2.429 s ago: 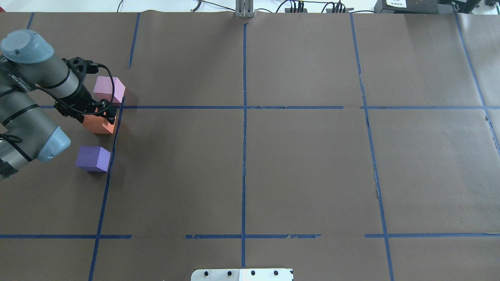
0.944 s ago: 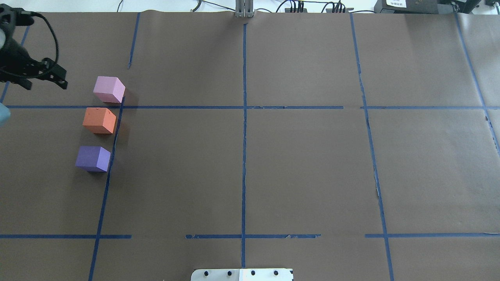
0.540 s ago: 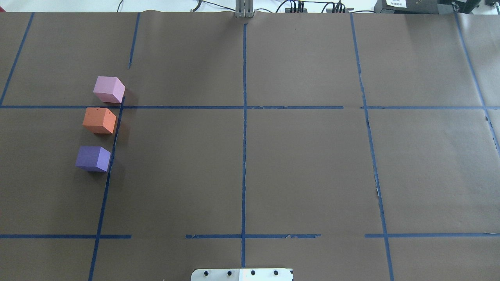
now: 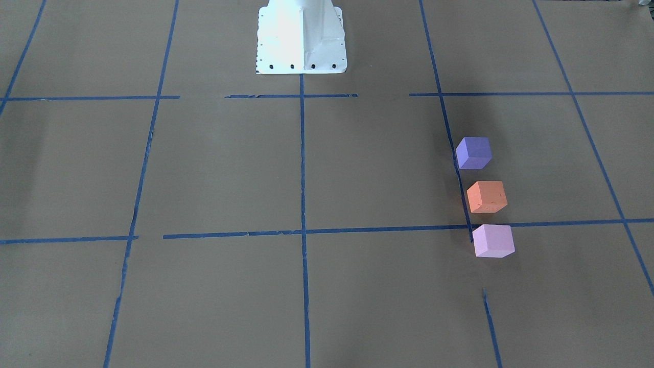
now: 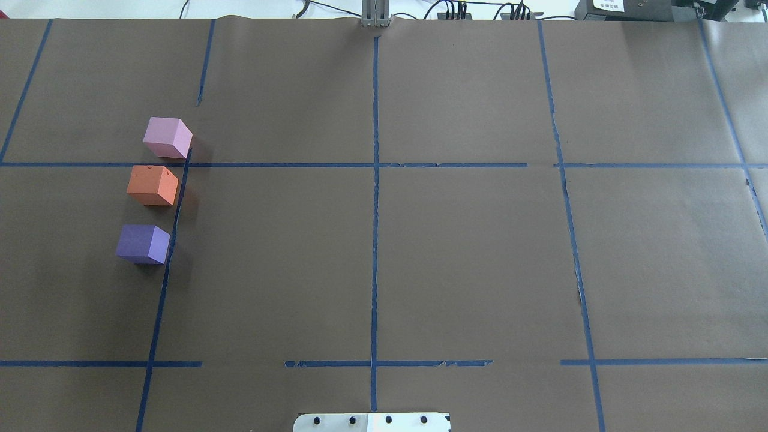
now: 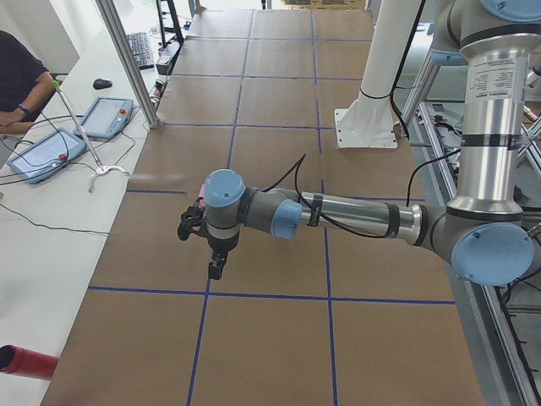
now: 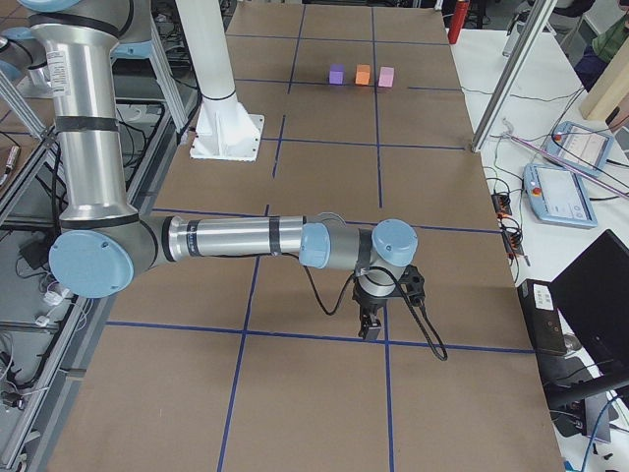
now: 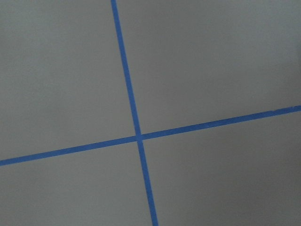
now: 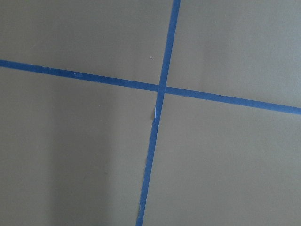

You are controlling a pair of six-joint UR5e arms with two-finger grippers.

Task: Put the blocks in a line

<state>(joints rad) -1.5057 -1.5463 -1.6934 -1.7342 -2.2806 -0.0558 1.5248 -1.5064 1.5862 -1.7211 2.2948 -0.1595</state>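
Your left arm, which was reaching over the orange block (image 5: 153,185) a moment ago, is no longer showing in the overhead view. The three blocks are lying exactly where they were.

Take the tape crossing (image 5: 187,164) as your mark. The pink block (image 5: 167,137) is sitting just past it, away from the robot, with a corner at the crossing. The orange block is sitting just on the robot's side of it. The purple block (image 5: 143,243) is sitting farther toward the robot, apart from the orange one by a wider gap.

The row's long axis is running outward from the robot, following the tape line (image 5: 168,252) with a slight slant. All three blocks are keeping to that line's outer, left-hand side.

Only the side cameras are showing you the arms. The left gripper (image 6: 215,269) and the right gripper (image 7: 371,324) are each hanging fingers-down over the paper. From those views I cannot tell how wide either claw is standing. Both wrist cameras are giving you nothing but blue tape crossing on brown paper.
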